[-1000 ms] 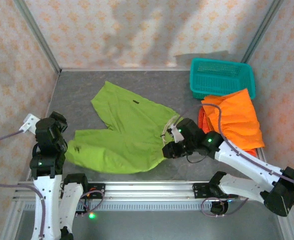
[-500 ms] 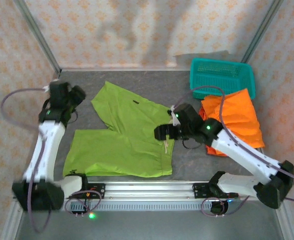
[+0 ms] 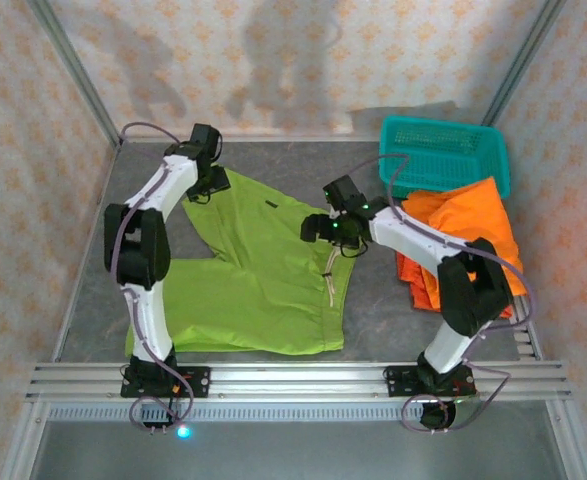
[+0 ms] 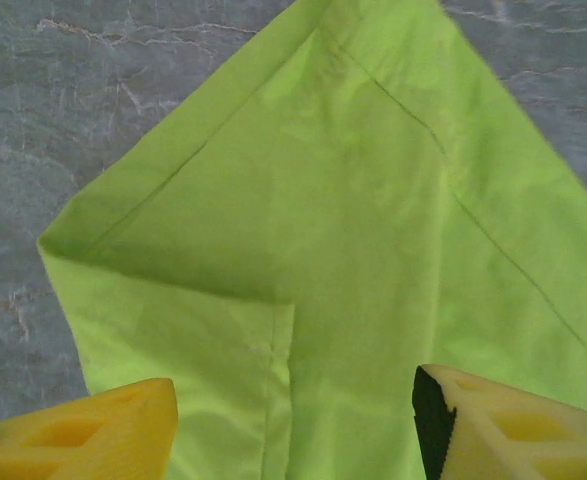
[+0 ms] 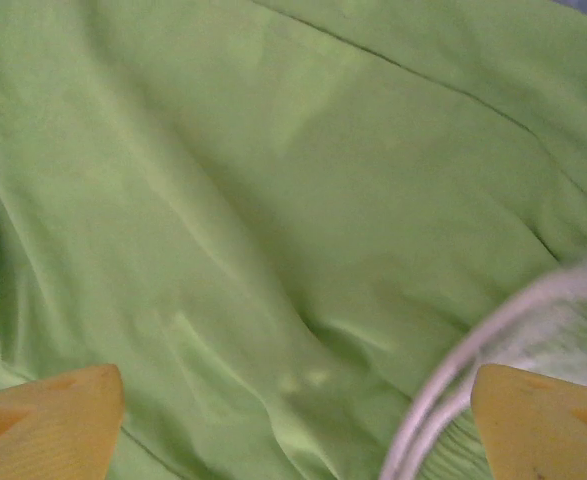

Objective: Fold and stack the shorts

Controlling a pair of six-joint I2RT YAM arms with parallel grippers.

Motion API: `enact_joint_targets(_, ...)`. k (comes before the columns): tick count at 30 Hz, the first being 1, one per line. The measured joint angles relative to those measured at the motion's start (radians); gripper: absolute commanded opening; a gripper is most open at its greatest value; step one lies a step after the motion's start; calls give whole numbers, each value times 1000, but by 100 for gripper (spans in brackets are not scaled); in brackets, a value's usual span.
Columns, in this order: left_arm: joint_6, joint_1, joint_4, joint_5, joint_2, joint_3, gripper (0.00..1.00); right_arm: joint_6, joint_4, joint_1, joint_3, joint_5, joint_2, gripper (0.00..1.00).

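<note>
A grey table [image 3: 373, 320] is seen across the middle of the top view, walled by patterned panels. The lime-green shorts [image 3: 253, 270] are spread flat left of centre. 1 leg is pointed toward the upper left of the frame, the other lies along the lower left, and the gathered waist is turned toward the right.

The orange shorts [image 3: 473, 240] are heaped at the right of the frame. Their upper edge is laid against the teal mesh basket [image 3: 385, 150], which is set in the upper right corner.

The left gripper [image 3: 213, 180] is held over the upper-left leg of the lime-green shorts. In the left wrist view its 2 yellow fingers [image 4: 83, 430] are seen spread well apart at the bottom edge, above the folded hem corner of that leg [image 4: 323, 230]. Nothing is pinched between them, and bare table [image 4: 73, 100] is shown at the upper left.

The right gripper [image 3: 318, 232] is placed at the waist, near the centre of the top view. In the right wrist view its fingers [image 5: 43, 415] are likewise spread wide over green cloth [image 5: 223, 200], and nothing is held. The pale drawstring [image 3: 333, 280] is trailed down from the waist and is seen curving at the lower right of the right wrist view [image 5: 473, 350].
</note>
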Motion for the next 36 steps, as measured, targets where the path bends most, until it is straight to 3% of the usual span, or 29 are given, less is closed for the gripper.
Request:
enact_joint_targets(9,49,-25,-127,-103,175,155,52,31,47,0,174,-46,216,89)
enact_joint_targets(18,69,-26,-161,-137,222,190,45,47,32,0,433,-52,428,87)
enact_joint_targets(23,77,-26,-177,-151,242,193,31,64,14,0,548,-64,515,87)
enact_joint_targets(29,90,-26,-185,-158,250,193,5,83,-17,0,634,-65,592,85)
enact_joint_targets(36,90,-21,-150,-198,178,72,0,98,-61,-5,743,-64,660,85)
